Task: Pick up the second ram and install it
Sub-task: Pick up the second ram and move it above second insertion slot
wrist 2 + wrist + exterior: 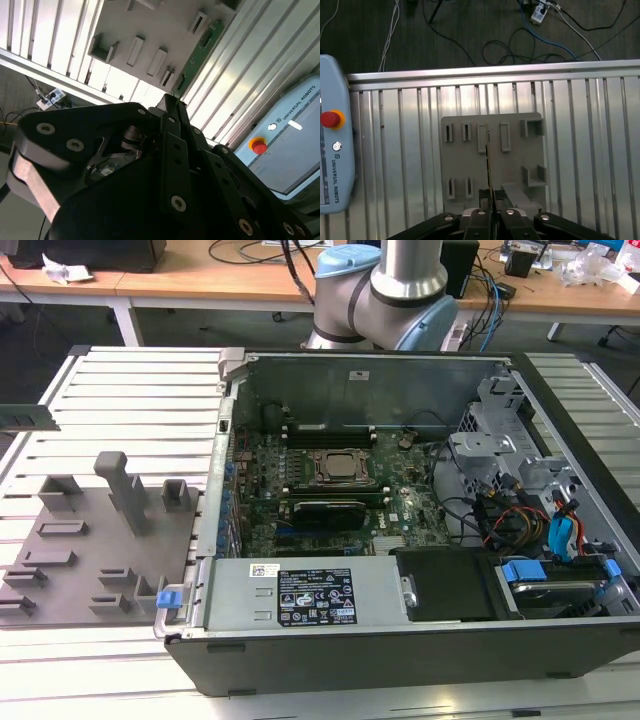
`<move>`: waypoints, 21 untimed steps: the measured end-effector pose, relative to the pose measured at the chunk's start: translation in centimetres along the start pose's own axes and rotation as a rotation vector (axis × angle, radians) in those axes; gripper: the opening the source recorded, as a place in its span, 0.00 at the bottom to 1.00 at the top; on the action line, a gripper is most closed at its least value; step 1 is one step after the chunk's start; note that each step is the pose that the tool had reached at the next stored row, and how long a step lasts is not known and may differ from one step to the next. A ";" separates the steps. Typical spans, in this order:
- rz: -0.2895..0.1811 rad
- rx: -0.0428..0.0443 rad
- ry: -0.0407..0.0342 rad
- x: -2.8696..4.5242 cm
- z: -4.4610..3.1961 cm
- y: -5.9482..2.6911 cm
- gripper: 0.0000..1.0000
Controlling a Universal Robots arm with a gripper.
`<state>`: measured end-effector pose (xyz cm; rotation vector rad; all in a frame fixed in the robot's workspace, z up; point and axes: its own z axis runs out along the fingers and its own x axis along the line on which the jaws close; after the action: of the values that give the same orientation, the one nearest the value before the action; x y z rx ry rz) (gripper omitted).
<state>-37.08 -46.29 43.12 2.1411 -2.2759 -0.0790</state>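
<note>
My gripper is shut on the second ram, a thin green board seen edge-on, running out from between the black fingers. It hangs above the grey fixture plate, over its row of slot blocks. In the second wrist view the ram reaches out from the gripper over the same plate. In the exterior view one end of the ram shows at the far left edge, raised over the slatted table, behind the fixture plate.
An open computer case stands on the exterior view's right, with its motherboard, black memory slots and cables. The arm's base rises behind it. A teach pendant lies beside the fixture plate.
</note>
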 end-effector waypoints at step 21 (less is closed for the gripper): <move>0.000 -0.0035 0.0002 -3.90 -0.11 -4.31 0.13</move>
<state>-32.53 -42.67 43.12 2.1393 -2.2740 -0.0827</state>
